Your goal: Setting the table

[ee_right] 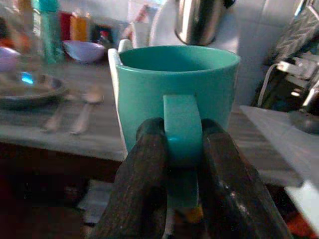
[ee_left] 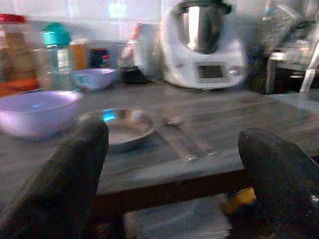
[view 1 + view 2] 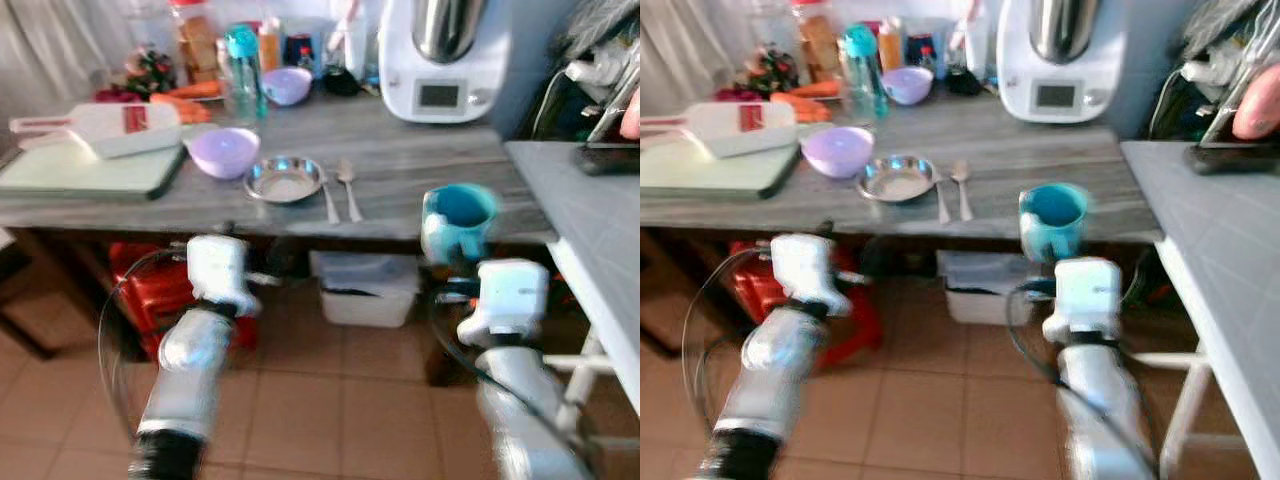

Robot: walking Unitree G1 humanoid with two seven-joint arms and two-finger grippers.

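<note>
I have the right gripper (image 1: 182, 149) clamped on the handle of the teal mug (image 3: 458, 220) — upright, held at the front edge of the grey table (image 3: 420, 160). My left gripper (image 2: 174, 164) hangs wide apart, facing the steel plate (image 3: 285, 179) and two spoons (image 3: 340, 190).

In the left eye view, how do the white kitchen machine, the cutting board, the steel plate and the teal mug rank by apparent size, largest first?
1. Kitchen machine, partly cropped
2. Cutting board
3. and 4. Steel plate and mug: alike; the mug, held in the right gripper, is nearer the camera.
</note>
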